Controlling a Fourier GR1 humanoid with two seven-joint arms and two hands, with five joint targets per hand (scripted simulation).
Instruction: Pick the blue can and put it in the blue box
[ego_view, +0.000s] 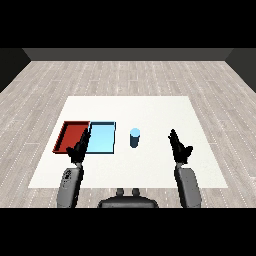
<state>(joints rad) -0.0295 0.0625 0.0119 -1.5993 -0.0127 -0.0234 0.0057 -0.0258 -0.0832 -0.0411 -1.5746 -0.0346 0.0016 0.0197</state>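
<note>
The can (135, 137) stands upright, untouched, just right of the blue tray (102, 138) (a short carry). Both hands, left (79, 149) and right (179, 147), hover with straight fingers, holding nothing.

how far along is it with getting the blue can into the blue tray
Nothing looks done yet: the blue can stands upright on the white table, right of the light blue tray and outside it. Nothing is in hand either; the right hand and left hand are both open and apart from the can. Reaching, grasping, carrying and placing are all left.
</note>
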